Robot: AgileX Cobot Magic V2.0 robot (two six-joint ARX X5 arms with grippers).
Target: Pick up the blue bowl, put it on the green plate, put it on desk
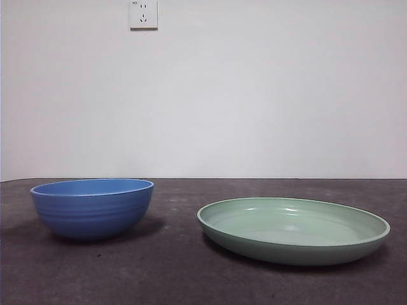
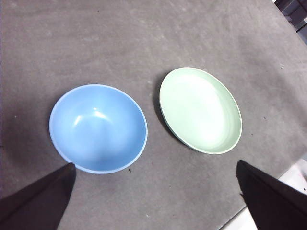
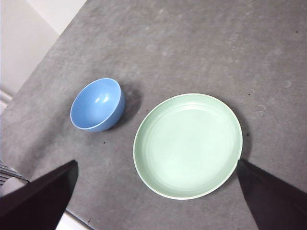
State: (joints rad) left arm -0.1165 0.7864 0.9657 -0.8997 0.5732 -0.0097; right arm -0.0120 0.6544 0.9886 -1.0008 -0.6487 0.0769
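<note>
Since the bowl (image 1: 93,208) looks glossy, rigid and probably breakable, I judge it slippery on its ridged wall — the rim is the safer hold, one jaw inside and one outside. It sits empty on the surface (image 1: 178,279), apart from the plate (image 1: 293,229), below and ahead of the left gripper (image 2: 153,201). Both grippers hover spread wide, the right gripper (image 3: 158,201) nearer the plate. Only the front view shows the ridges; the wrist views show the empty insides.

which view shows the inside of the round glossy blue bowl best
The left wrist view: the round glossy blue bowl sits large there, seen from above, its whole empty inside open. The right wrist view shows it smaller and at a slant, so less of the inside shows. The front view shows mostly its ridged outside.
</note>
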